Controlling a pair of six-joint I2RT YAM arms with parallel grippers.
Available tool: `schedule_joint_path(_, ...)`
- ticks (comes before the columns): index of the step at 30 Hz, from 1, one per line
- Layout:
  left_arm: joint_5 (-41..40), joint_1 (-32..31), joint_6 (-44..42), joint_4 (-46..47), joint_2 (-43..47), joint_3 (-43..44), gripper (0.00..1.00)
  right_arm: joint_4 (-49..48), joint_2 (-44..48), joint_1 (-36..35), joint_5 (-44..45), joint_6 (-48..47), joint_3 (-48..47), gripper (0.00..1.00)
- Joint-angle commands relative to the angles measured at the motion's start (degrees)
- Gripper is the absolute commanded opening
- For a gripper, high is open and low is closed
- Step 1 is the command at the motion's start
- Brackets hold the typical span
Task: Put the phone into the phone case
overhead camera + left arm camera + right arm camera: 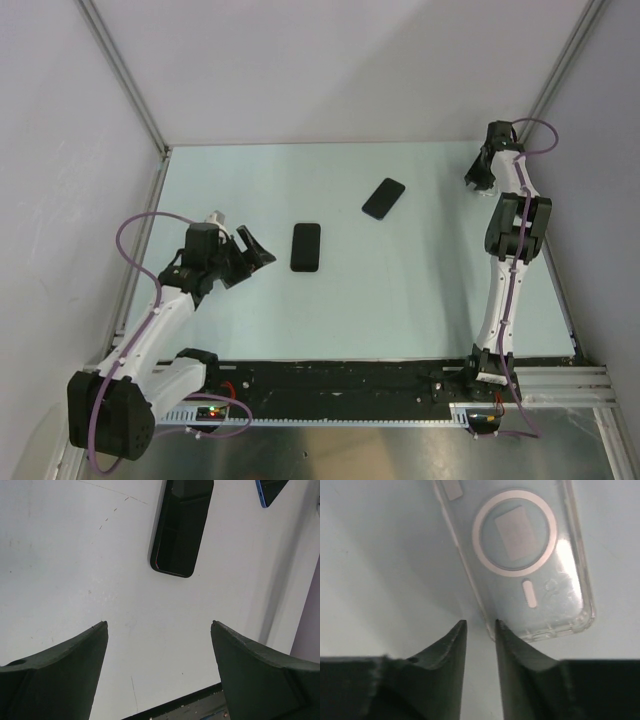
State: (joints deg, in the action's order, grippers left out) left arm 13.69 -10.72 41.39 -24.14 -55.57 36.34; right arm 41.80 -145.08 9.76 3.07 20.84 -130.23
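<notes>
Two black phones lie flat mid-table: near phone (306,246) just ahead of left gripper (159,625), jaws wide apart, nothing held; far phone (383,198) beyond. Phone case (530,555) sits far right under right gripper (480,624), fingers nearly together at its edge, can't tell if pinching.

Top camera overlooks the table (400,290); both wrist cameras look down closely, the left sharing the phone (306,246).
</notes>
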Motion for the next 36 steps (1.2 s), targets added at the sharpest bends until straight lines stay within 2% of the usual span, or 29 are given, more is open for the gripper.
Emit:
schedule_joint_path(1,1.5,0.7,-1.0,1.7,0.1,1.1,0.88,3.9,0.3,-0.9,2.6,-0.7,2.6,0.26)
schedule_joint_path(6,2.7,0.8,-0.2,2.5,-0.2,0.6,0.88,2.3,8.5,-3.6,5.6,-1.3,13.5,0.06)
schedule_joint_path(8,3.8,0.8,0.5,3.1,-0.6,0.2,0.88,0.6,13.3,-5.1,5.4,-0.5,20.2,0.02)
schedule_joint_path(12,5.6,0.8,1.9,4.2,-1.5,-0.8,0.87,-4.3,24.9,-9.0,5.1,2.7,36.8,0.00)
schedule_joint_path(16,6.0,0.8,2.7,5.1,-0.9,-1.6,0.87,-8.3,36.0,-16.9,4.8,5.9,54.0,0.00)
schedule_joint_path(20,6.3,0.8,3.0,5.3,0.1,-2.1,0.87,-9.8,44.7,-25.6,6.3,9.0,65.8,0.00)
schedule_joint_path(24,6.2,0.7,3.0,5.4,0.7,-2.4,0.87,-12.0,50.3,-35.5,6.4,12.1,72.9,0.00)
schedule_joint_path(28,6.0,0.8,3.1,5.6,1.0,-2.5,0.87,-13.4,51.1,-43.6,5.1,15.0,75.0,0.00)
schedule_joint_path(32,5.8,0.8,3.0,5.7,1.2,-2.5,0.87,-14.4,51.7,-48.3,3.5,15.8,75.7,0.00)
schedule_joint_path(36,5.9,0.8,2.9,5.6,1.3,-2.5,0.87,-14.3,54.0,-49.6,1.6,14.9,77.2,0.00)
